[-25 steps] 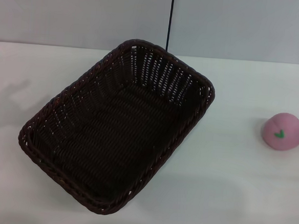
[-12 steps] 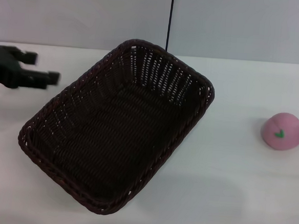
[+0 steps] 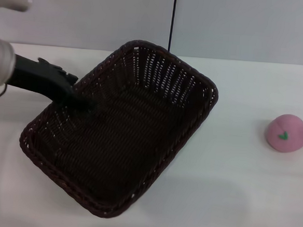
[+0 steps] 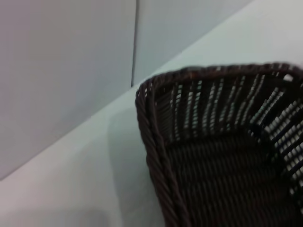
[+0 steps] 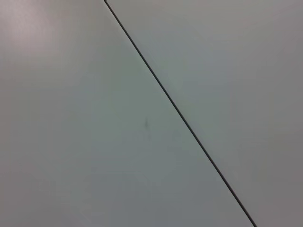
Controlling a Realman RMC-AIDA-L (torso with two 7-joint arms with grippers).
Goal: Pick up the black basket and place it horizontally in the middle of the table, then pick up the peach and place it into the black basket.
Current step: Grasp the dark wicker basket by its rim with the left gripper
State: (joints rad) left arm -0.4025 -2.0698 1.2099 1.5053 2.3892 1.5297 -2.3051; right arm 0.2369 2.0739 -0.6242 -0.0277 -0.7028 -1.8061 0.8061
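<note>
Where the left gripper [image 3: 78, 99] reaches in from the table's left edge, its dark tip sits at the left long rim of the black basket [image 3: 124, 137], black against black weave, the claw spread, not pinched on the rim. That basket lies skewed on the white table [image 3: 239, 203], left of the middle, one short end up near the far edge and the other down toward the near left corner, mouth upward and nothing inside it. Over by the right edge, well apart from the basket, sits the pink peach [image 3: 286, 133] with its small green leaf mark facing up. From the left wrist, one rounded corner of the basket [image 4: 213, 156] shows close, braided rim and openwork side resting on the tabletop [image 4: 71, 189]. The right wrist view shows only a plain grey surface crossed by a thin dark line, and the right gripper is nowhere in sight.
</note>
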